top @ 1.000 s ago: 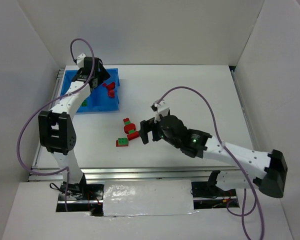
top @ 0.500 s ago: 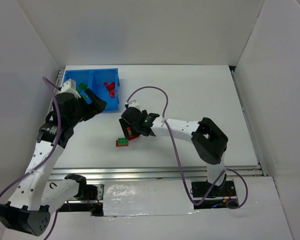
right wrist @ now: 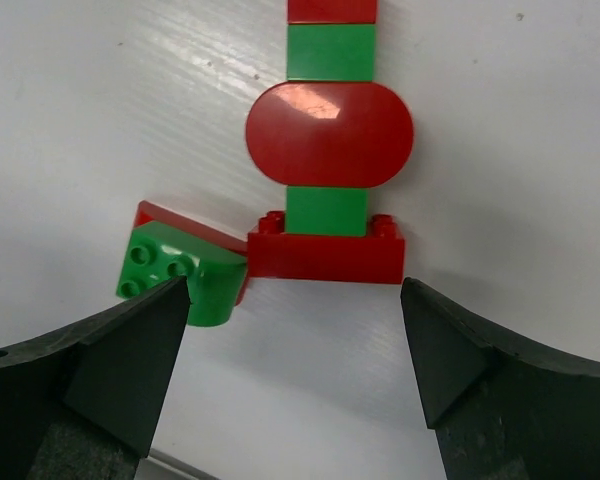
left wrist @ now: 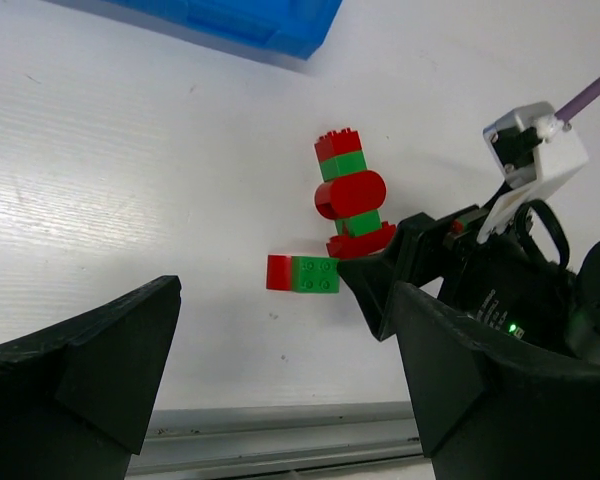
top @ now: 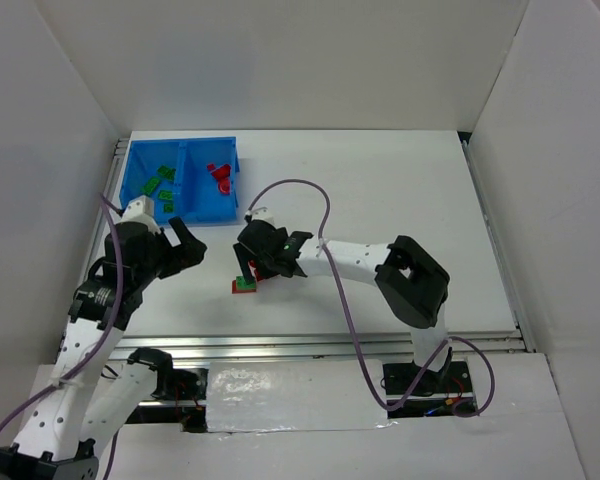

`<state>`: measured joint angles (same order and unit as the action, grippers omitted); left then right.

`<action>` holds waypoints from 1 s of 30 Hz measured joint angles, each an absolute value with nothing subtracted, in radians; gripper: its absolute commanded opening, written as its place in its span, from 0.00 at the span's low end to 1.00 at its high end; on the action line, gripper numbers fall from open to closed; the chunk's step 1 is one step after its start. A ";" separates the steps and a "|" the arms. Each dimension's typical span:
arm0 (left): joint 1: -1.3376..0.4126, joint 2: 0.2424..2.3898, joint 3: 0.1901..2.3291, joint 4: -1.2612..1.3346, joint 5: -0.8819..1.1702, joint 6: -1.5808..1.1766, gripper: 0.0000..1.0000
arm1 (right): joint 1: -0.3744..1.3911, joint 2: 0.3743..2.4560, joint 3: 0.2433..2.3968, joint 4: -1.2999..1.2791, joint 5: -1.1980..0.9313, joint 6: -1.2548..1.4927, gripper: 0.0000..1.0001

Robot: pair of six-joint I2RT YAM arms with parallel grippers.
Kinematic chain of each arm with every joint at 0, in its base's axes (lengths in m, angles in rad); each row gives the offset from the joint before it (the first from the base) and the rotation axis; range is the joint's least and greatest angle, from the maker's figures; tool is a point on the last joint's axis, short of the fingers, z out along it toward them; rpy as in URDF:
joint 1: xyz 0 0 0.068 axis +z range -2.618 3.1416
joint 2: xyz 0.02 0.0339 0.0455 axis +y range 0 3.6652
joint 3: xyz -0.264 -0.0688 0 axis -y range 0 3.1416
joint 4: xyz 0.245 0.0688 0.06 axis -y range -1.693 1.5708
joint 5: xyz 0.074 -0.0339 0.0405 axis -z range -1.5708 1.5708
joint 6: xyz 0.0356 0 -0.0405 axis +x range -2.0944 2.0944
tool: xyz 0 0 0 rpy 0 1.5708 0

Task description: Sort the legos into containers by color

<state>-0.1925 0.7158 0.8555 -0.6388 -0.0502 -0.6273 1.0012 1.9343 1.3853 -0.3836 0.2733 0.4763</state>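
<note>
Legos [top: 250,277] that are not sorted yet lie in a small bunch on the white bench [top: 400,190], toward its near edge and a little way from the blue bin [top: 208,214]. From the right wrist, five pieces sit in a row, each touching the next. At the near end are a long red brick, then a green brick [right wrist: 327,210], then a round red plate. A small green and red piece [right wrist: 175,270] leans tilted against the left end of the long red brick. I cannot tell if the row is clicked together.

These pieces look tiny, light and hard, with smooth shiny sides. I think they can slip or flick away if they are pinched off the middle. If the row is clicked together, it may come up as one clump with both colors in it. The long red brick looks like the best one to take, squeezed on its two flat ends. The tilted piece may get bumped first.

The right gripper [right wrist: 292,295] hangs just over that brick, its fingers [right wrist: 110,360] spread wide on each side, holding nothing. The left gripper [left wrist: 285,300] is off to the left, fingers wide apart and empty too. In the bin, green pieces [top: 155,185] lie in the left box and red pieces [top: 218,178] in the right box.
</note>
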 measured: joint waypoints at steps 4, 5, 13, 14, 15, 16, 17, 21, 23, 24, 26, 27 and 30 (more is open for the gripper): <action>-0.192 0.648 0.855 -0.658 -0.118 -0.635 1.00 | 1.040 1.934 1.411 -0.422 0.300 0.574 0.94; -0.192 0.630 0.855 -0.662 -0.136 -0.635 0.99 | 1.051 1.935 1.426 -0.437 0.313 0.603 0.94; -0.200 0.564 0.864 -0.681 -0.186 -0.618 1.00 | 1.103 1.990 1.543 -0.500 0.387 0.786 0.85; -0.200 0.575 0.864 -0.681 -0.181 -0.607 1.00 | 1.102 2.002 1.547 -0.506 0.391 0.799 0.83; -0.200 0.585 0.864 -0.681 -0.176 -0.604 1.00 | 1.103 2.012 1.551 -0.513 0.395 0.809 0.82; -0.200 0.595 0.864 -0.681 -0.169 -0.601 1.00 | 1.104 2.022 1.555 -0.524 0.399 0.819 0.81; -0.200 0.604 0.864 -0.681 -0.161 -0.599 1.00 | 1.104 2.033 1.561 -0.535 0.403 0.826 0.80; -0.200 0.612 0.863 -0.681 -0.136 -0.583 0.99 | 1.114 2.078 1.598 -0.569 0.413 0.852 0.74; -0.200 0.603 0.863 -0.680 -0.128 -0.579 0.99 | 1.128 2.097 1.612 -0.579 0.413 0.862 0.71; -0.200 0.595 0.863 -0.680 -0.125 -0.578 0.99 | 1.135 2.104 1.619 -0.585 0.414 0.867 0.70; -0.200 0.582 0.862 -0.679 -0.122 -0.578 1.00 | 1.148 2.114 1.627 -0.595 0.416 0.876 0.69; -0.200 0.572 0.861 -0.679 -0.120 -0.578 1.00 | 1.151 2.118 1.630 -0.597 0.416 0.883 0.69; -0.201 0.558 0.861 -0.675 -0.115 -0.577 1.00 | 1.159 2.121 1.631 -0.604 0.421 0.895 0.69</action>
